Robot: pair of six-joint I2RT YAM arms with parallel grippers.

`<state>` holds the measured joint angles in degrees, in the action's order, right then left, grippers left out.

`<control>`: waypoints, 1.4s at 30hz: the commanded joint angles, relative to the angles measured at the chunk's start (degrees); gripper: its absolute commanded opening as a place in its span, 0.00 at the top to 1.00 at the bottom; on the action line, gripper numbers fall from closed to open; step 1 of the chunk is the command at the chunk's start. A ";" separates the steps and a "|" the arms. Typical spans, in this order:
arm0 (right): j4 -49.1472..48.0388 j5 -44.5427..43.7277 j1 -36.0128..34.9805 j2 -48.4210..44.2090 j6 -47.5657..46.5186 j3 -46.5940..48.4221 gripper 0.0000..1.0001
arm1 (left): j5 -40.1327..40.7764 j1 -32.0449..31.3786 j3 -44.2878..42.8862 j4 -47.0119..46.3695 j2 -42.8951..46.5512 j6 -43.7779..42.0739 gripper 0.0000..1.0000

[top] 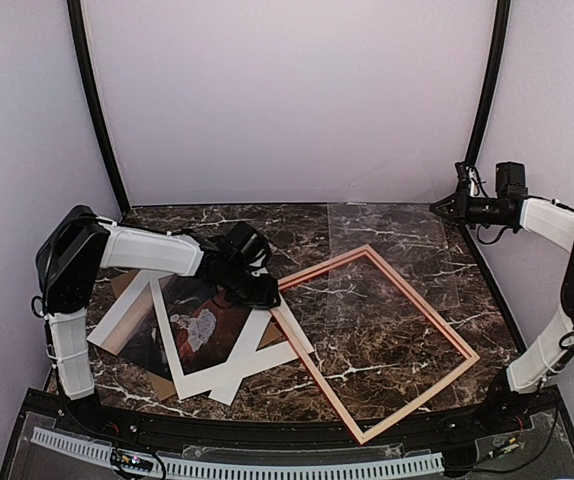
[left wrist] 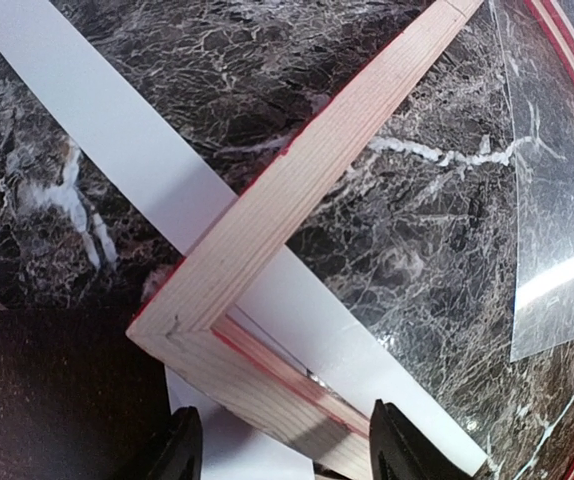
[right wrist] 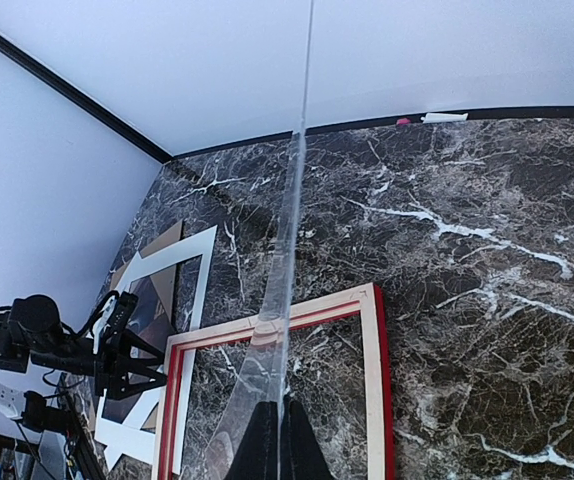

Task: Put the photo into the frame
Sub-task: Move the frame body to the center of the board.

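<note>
At the left edge of the table lies a brown backing board [top: 122, 288]. The photo [top: 195, 322] lies on it, picture side up, and it shows through the cutout of a white mat [top: 170, 345] that lies askew and leaves some of its margins bare.

The left gripper [left wrist: 287, 420] stands open over the frame [left wrist: 307, 180]. Its jaws are on both sides of one rail near the frame's left corner, and that corner rests on the mat.

The frame lies with the pale wood up in the middle of the table. The right gripper [right wrist: 279, 425] is closed on a clear sheet [left wrist: 557, 230] and holds it above the far right corner.

I think the step is to take the rail. The jaws should close only on the wood, square to it, and not catch the mat below.
</note>
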<state>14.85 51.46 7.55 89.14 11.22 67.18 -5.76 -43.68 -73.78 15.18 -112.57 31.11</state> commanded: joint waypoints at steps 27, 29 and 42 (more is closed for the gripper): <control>-0.15 -7.49 0.27 -10.39 5.03 -4.31 1.00 | 4.78 1.82 -34.58 11.78 -23.09 -12.65 0.57; 0.31 -8.74 0.27 -11.25 5.25 -4.01 1.00 | 4.66 2.19 -36.57 12.15 -24.51 -12.96 0.57; 3.28 -11.79 0.27 -12.88 7.51 -0.74 1.00 | -0.12 6.94 -41.21 13.62 -28.93 -19.15 0.77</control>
<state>18.81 39.81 7.55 77.65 17.10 64.38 -4.47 -38.70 -115.39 23.92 -139.81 18.11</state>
